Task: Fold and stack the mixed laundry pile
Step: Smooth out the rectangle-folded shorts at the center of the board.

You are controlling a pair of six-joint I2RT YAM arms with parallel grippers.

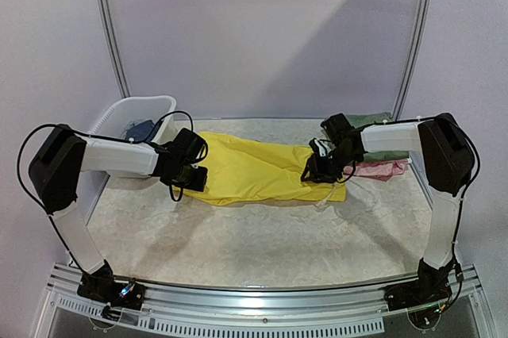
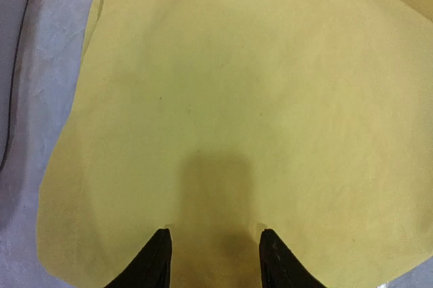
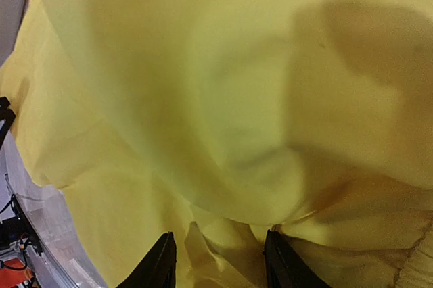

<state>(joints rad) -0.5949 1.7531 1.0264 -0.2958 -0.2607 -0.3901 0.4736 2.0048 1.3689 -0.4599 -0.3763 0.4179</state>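
Hard to make out at the far right: a green top (image 1: 373,120), mostly behind the right arm, no graphic visible. Just nearer than it, a pink garment (image 1: 385,169) with only its near edge showing. In the white basket (image 1: 119,112) at the far left, a scrap of dark blue garment (image 1: 141,128), the rest sunk below the rim.

Across the middle of the table (image 1: 262,251), spread flat, the yellow shorts (image 1: 254,167), both ends covered by the grippers. White drawstring to be made out from above, beside the right gripper. Both wrist views filled almost wholly with yellow cloth, its edges mostly cut off by the frame.

Bent in from the left side, forearm about level, the left arm, with the left gripper (image 1: 184,173) down on the left end of the shorts. Seen from its wrist, two black fingers (image 2: 154,261) set well apart, released, tips on smooth cloth, nothing pinched between.

Folded inward likewise, the right arm, with the right gripper (image 1: 316,167) at the right end of the shorts. Fingers (image 3: 161,264) there also parted, a pucker of cloth bunched in the gap, not clamped.
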